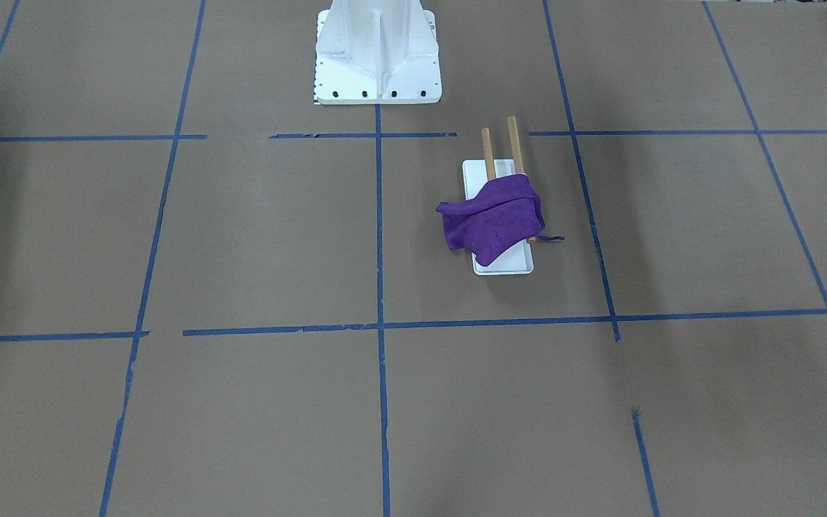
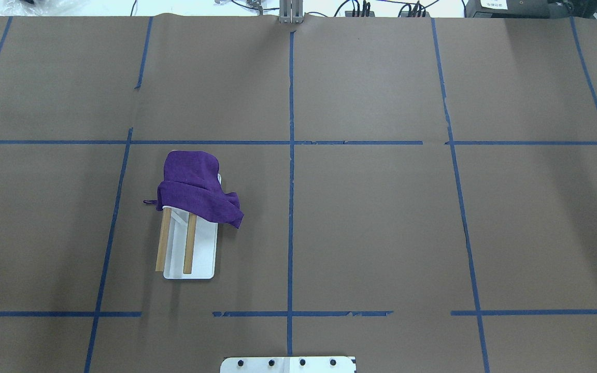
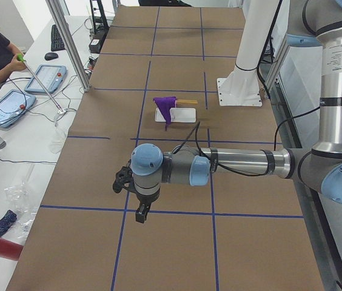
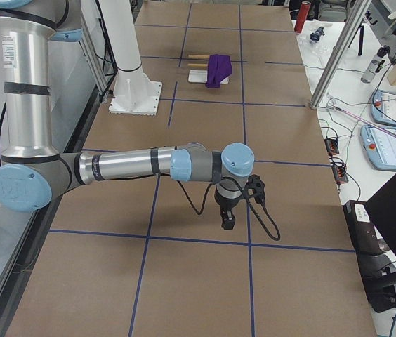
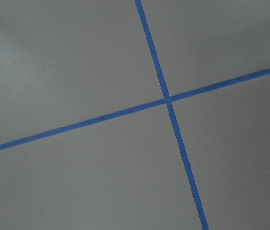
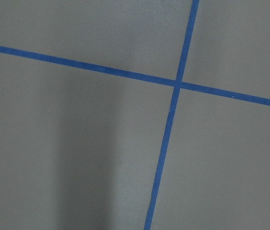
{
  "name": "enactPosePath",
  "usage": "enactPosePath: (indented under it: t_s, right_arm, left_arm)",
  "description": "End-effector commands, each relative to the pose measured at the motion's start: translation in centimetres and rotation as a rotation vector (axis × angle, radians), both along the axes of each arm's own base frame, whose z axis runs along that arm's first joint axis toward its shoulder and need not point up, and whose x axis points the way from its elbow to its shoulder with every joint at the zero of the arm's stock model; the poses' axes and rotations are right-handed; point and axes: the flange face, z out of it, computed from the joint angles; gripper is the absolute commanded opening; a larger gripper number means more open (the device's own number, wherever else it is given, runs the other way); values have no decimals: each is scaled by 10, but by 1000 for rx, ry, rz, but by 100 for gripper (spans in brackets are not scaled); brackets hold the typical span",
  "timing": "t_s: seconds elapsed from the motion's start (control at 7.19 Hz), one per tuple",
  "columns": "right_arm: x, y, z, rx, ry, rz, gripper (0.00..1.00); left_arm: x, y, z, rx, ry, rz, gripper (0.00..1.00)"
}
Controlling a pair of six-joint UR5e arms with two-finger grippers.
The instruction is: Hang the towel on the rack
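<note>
1. Towel (image 2: 195, 189) is draped over both dowels (image 2: 162, 243) of the rack (image 2: 204, 256), at the end farther from my base.
2. The drape is bunched. One corner hangs off toward table (image 2: 381, 233) centre, and a thin thread pokes out the other side.
3. Judgement: the hang looks done, since the cloth sits on the dowels and not on the table. I can't tell whether the low edge touches the rack's base.
4. My left gripper (image 3: 140, 209) hangs over bare table, well apart from the rack, with no towel in it. It shows only from the side, so I can't tell whether the fingers are spread or closed.
5. My right gripper (image 4: 226, 216) is the same: far from the rack, no towel, finger state can't tell.
6. Both wrist views show only table and blue tape (image 5: 166, 99).
7. Left to do: nothing obvious, maybe even out the drape.
</note>
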Motion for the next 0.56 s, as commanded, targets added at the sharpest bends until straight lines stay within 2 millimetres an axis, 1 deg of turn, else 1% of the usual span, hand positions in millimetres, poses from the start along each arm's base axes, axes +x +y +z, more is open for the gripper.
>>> enactPosePath:
  t_s: [0.0,0.42]
  right_arm:
    - [1,5,5,-7,-4,-1,100]
    - [0,4,1,1,-6,0,100]
  left_arm:
    - [3,9,10,-19,33,2,100]
    - [4,10,11,-23,34,6,100]
